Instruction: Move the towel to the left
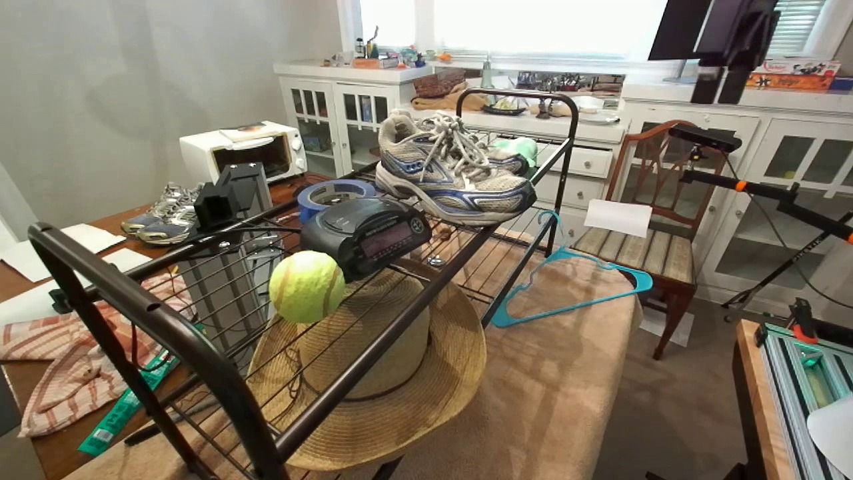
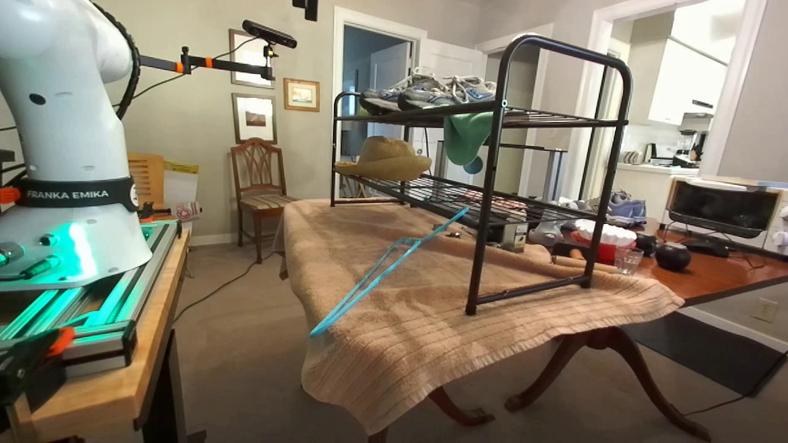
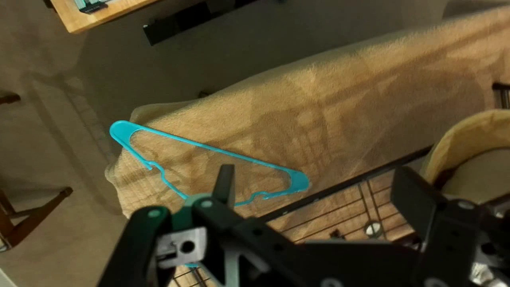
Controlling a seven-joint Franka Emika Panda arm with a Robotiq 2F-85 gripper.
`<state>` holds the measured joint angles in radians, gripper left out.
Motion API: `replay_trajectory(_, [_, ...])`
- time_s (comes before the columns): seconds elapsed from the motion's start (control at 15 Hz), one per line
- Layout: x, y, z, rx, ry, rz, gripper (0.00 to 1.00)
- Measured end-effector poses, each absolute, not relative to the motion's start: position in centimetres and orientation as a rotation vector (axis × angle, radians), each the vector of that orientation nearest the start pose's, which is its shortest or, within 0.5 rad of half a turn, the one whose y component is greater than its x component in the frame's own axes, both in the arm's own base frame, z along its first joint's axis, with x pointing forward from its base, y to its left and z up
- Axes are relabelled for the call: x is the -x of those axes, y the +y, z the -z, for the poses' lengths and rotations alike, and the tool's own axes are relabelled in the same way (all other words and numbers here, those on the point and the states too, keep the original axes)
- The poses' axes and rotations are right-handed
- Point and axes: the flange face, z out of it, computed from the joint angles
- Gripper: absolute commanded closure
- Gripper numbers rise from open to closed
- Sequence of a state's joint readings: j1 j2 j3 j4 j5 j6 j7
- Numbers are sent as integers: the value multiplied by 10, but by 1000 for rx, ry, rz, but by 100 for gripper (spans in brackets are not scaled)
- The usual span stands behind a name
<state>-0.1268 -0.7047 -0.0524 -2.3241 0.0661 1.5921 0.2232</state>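
A: How does the claw [image 3: 316, 183] stand?

B: Spread, in the wrist view, with a wide gap between its fingers [image 3: 226, 181]. The tan towel [image 3: 354, 99] and part of the rack [image 2: 487, 203] show beyond that gap

A: So where is the towel of the task?

B: Two towels show, and I cannot tell which is meant. The tan towel covers much of the worktop [image 2: 726, 274], with the rack standing on it, and droops over the near edge in an exterior view. The checked towel [image 1: 76, 377], red and white, lies rumpled on the worktop's bare wood at the left in an exterior view

A: And over the tan towel?

B: A blue hanger [image 3: 217, 150] slants across it, just beside the rack; whether it touches the rack I cannot tell

A: And the rack?

B: In an exterior view the upper shelf [image 1: 386, 343] bears a ball [image 1: 308, 287] at the near end, a clock [image 1: 366, 237] just beside it, a roll of tape [image 1: 310, 208] behind the clock, and shoes [image 1: 460, 193] farther off. A hat [image 2: 388, 154] sits on the lower shelf [image 2: 542, 220]. Something green [image 2: 466, 135] hangs over the upper shelf's edge, too unclear to name
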Motion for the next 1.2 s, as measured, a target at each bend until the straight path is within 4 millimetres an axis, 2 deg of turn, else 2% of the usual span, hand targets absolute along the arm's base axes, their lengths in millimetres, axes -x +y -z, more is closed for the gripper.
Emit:
replay_trajectory(0.13, [-345, -84, -583, 2923, 749, -3, 0])
replay_trajectory(0.33, [-380, -101, -582, 2828, 966, 90, 0])
replay_trajectory(0.6, [-432, -95, -575, 2717, 1253, 216, 0])
replay_trajectory(0.8, [-461, -87, -568, 2626, 1462, 261, 0])
replay_trajectory(1.07, [-481, -92, -559, 2500, 1755, 261, 0])
replay_trajectory(1.2, [-485, -93, -553, 2452, 1829, 242, 0])
